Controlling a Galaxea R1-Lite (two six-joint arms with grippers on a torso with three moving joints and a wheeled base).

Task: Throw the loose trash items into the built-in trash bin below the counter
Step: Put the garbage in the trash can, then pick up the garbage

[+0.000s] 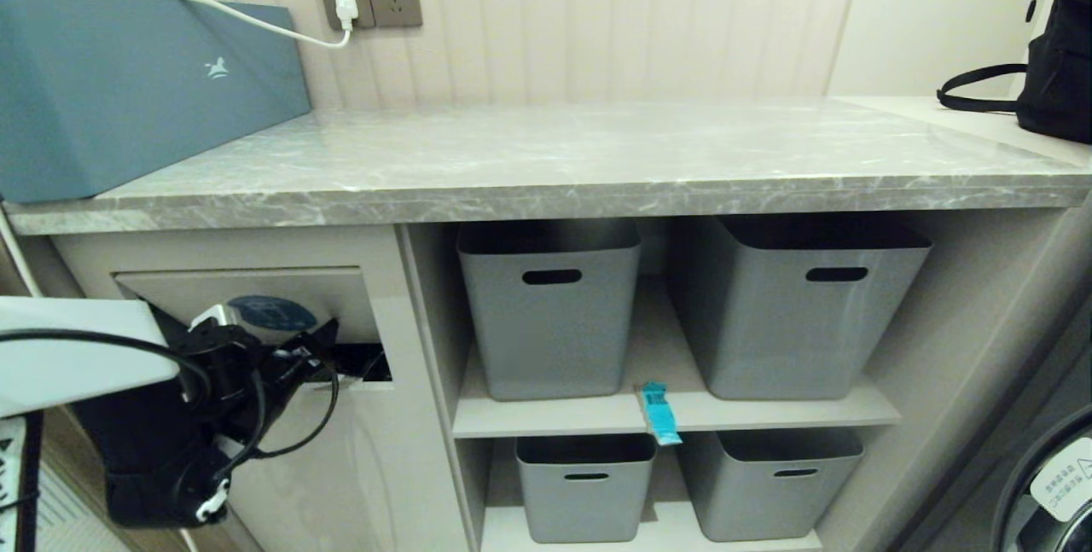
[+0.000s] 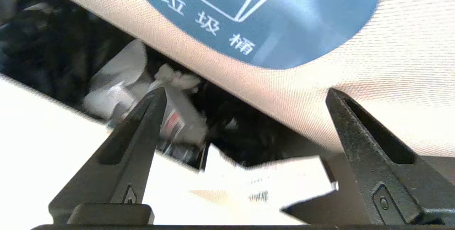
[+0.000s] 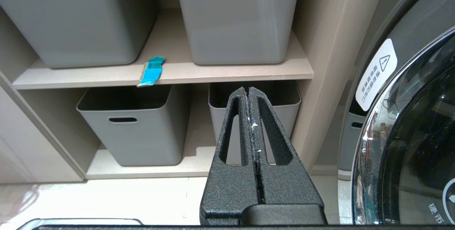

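The built-in trash bin sits below the counter at the left, its beige flap bearing a blue oval sticker. My left gripper is at the flap's lower edge, which is pushed inward over a dark gap. Seen from the left wrist, this gripper is open, and a white paper scrap with fine barcode print lies loose between its fingers at the mouth of the gap. A teal barcoded wrapper hangs over the front edge of the middle shelf. My right gripper is shut and empty, low in front of the shelves.
Grey plastic baskets fill the shelves, with two more below. A long teal-blue box stands on the counter's left, a black bag at far right. A washing machine door is on the right. Older trash shows inside the bin.
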